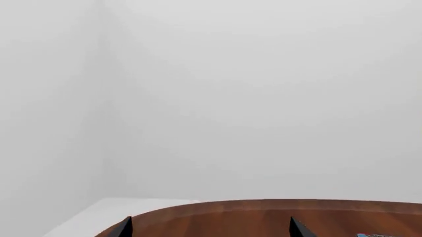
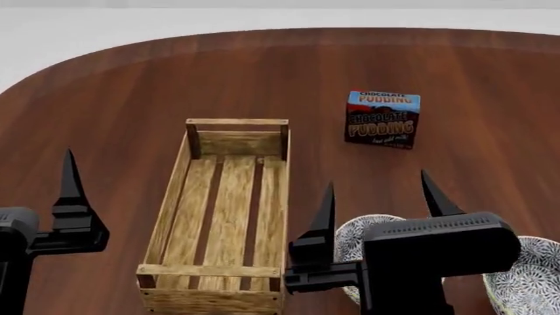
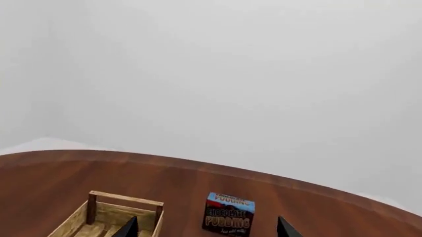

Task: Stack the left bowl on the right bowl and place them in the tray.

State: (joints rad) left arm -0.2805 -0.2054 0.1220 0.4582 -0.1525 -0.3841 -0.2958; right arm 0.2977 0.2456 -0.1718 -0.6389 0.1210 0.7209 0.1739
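Right gripper, fingers spread and empty, hovers over the left bowl at lower right; the right bowl sits beside it, the tray lower centre. Left gripper apparently open. Best descend squarely onto the rim.

One wooden tray left of centre, two patterned bowls — one near right, another far right, one pudding box beyond, two grippers — left, right, one table.
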